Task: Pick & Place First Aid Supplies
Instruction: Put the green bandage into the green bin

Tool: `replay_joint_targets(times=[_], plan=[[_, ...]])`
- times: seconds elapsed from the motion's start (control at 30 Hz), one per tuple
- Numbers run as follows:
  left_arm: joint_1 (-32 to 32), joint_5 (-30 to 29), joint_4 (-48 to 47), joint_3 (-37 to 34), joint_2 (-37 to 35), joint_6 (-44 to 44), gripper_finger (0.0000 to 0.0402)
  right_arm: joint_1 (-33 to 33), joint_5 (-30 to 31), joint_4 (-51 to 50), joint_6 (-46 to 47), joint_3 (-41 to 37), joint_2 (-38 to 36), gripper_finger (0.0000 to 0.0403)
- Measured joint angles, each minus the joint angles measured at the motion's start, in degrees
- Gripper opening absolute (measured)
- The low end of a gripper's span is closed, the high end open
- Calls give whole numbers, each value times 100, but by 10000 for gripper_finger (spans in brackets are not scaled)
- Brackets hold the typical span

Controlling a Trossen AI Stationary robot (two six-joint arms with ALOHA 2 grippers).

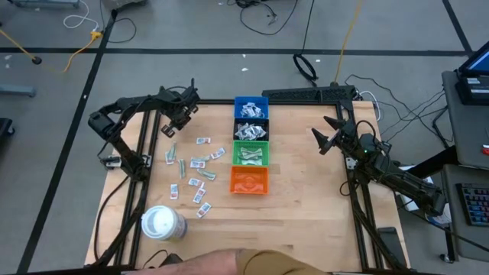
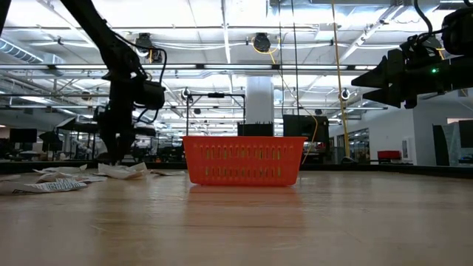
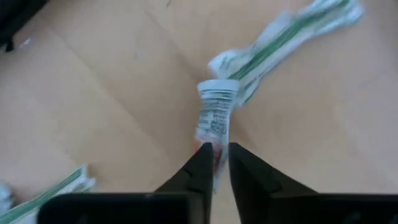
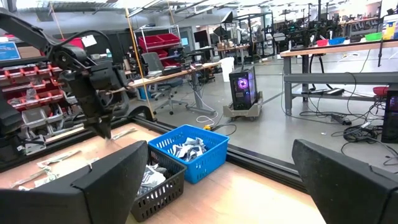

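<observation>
Left hand (image 3: 215, 163) (opening) above strip packet (image 3: 214, 118)

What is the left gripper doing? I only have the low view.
Observer: The left gripper is opening above one white strip packet, holding nothing.
Operator: Which bins sit behind the orange one?
Observer: From the orange bin the row runs green bin, black bin, blue bin.
Operator: Is the right gripper carrying anything?
Observer: No, the right gripper is open and empty, over the table's right side, apart from the bins.
</observation>
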Motion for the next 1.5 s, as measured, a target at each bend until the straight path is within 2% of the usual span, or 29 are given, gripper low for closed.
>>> replay_joint_targets(times=[0.13, 0.37, 0.57, 0.7, 0.87, 1.2, 1.5], plan=[[-10, 167, -47, -36, 0, 341, 101, -1, -1, 1, 0, 0, 0, 393], [80, 437, -59, 23, -27, 1166, 210, -1, -1, 0, 0, -1, 1, 393], [277, -408, 262, 84, -44, 2271, 256, 0, 0, 0, 0, 0, 0, 393], [366, -777, 666, 86, -44, 3314, 260, 0, -1, 2, 0, 0, -1, 393], [470, -1265, 908, 74, -44, 4266, 243, -1, -1, 0, 0, -1, 0, 393], [459, -1353, 1129, -179, -42, 4520, 208, -1, -1, 0, 0, 0, 0, 393], [287, -1349, 990, -185, 130, 4738, 225, -1, 0, 1, 0, -1, 0, 393]])
